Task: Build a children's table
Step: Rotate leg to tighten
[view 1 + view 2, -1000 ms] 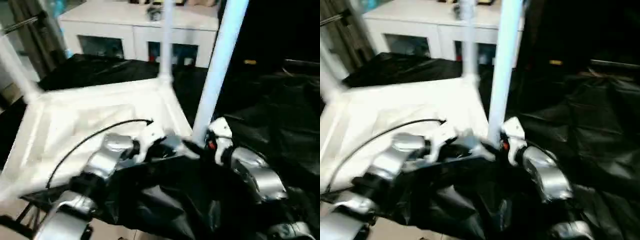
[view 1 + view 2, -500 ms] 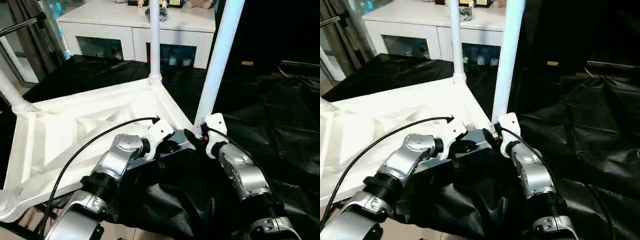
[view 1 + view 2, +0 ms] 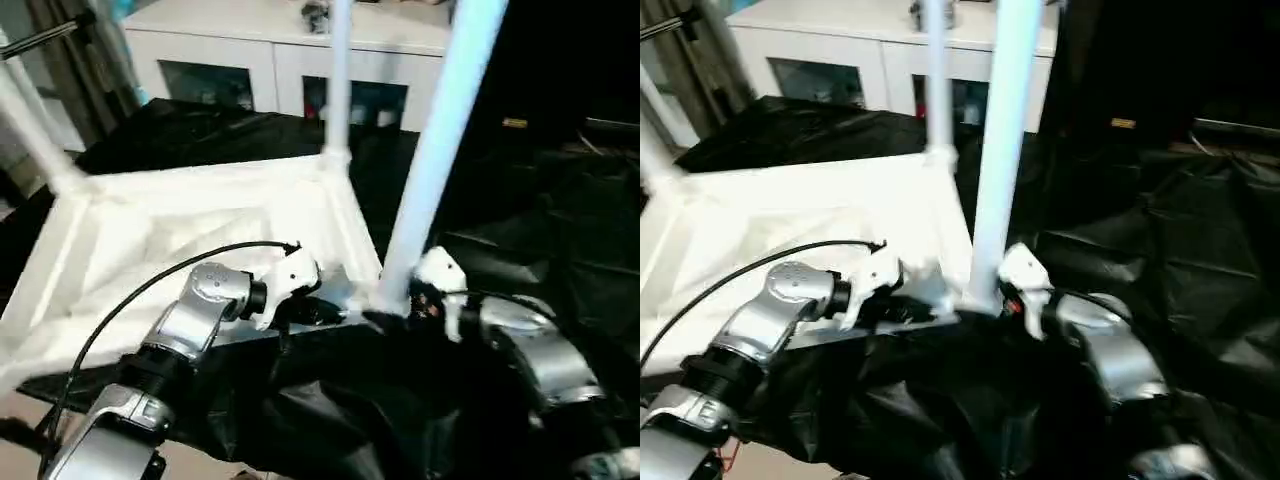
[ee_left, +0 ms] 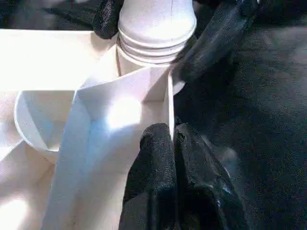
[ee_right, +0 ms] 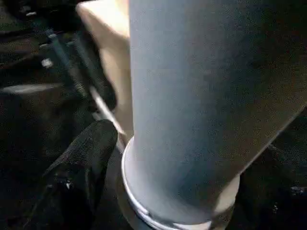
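Note:
The children's table lies upside down on black cloth: a white ribbed tabletop (image 3: 180,220) with legs standing up from its corner sockets. One leg (image 3: 440,150) rises from the near right corner, another (image 3: 338,80) from the far corner and a third (image 3: 35,130) at the left. My left gripper (image 4: 173,136) is shut on the tabletop's thin edge wall just beside the near right socket (image 4: 156,24). My right gripper (image 3: 395,318) straddles the base of that near leg (image 5: 206,96), open, with one black finger (image 5: 86,163) close beside the collar.
A white cabinet (image 3: 270,50) with glass doors stands behind the table. Crumpled black cloth (image 3: 560,220) covers the surface to the right and in front. A black cable (image 3: 150,290) arcs over my left forearm.
The head camera has shifted and the picture with it. Both grippers stay at the near right corner; the left keeps its pinch on the edge wall.

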